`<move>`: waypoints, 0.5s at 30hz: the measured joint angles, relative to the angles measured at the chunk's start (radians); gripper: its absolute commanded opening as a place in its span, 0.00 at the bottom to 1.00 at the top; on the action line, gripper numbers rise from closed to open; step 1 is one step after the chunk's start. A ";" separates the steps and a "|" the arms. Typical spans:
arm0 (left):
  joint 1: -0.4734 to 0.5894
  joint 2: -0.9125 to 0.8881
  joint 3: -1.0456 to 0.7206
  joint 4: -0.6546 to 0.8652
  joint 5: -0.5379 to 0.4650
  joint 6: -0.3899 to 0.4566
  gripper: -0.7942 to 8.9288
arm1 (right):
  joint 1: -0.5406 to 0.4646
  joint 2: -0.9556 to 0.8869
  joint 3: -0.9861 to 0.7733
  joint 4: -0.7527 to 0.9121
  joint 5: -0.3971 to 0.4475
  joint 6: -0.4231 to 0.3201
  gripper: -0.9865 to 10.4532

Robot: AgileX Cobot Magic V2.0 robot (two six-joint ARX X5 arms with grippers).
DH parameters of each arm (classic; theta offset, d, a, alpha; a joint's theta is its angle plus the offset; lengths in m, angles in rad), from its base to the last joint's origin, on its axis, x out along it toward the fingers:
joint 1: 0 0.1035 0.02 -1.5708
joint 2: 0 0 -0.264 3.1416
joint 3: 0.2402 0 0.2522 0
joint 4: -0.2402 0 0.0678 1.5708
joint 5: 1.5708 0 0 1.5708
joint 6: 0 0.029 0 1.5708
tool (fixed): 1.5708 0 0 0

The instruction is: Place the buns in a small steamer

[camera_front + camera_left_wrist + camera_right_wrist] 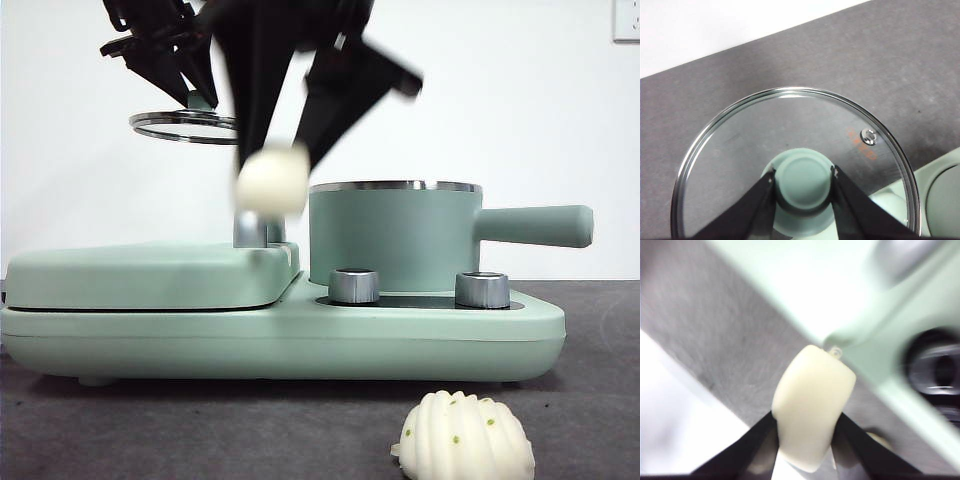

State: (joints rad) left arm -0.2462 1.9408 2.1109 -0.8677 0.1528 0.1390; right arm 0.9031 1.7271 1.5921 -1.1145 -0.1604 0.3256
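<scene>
Front view: the right gripper [272, 180] hangs above the griddle [150, 272], just left of the small steamer [395, 235], with the smooth bun [272, 180] pinched between its jaws; the ridged bun [465, 437] lies on the table [150, 430] in front.

Left wrist view: the left gripper [804, 182] clamps the green knob [804, 180] of the glass lid [740, 150], held aloft.

Right wrist view: the jaws close snugly on the smooth bun [812, 410], above the appliance's edge; this view is blurred.
</scene>
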 measured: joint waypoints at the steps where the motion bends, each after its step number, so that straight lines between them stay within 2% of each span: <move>1: 0.003 0.000 0.000 0.000 0.000 0.000 0.13 | -0.021 0.000 0.037 -0.026 0.001 -0.012 0.21; 9: 0.008 0.000 0.000 0.000 0.000 0.000 0.13 | -0.237 0.026 0.307 -0.105 0.003 -0.098 0.21; 15: 0.008 0.000 0.000 0.000 0.000 0.000 0.13 | -0.365 0.126 0.347 -0.107 0.003 -0.129 0.21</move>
State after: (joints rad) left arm -0.2379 1.9408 2.1109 -0.8680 0.1532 0.1387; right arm 0.5381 1.8526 1.9388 -1.2213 -0.1570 0.1963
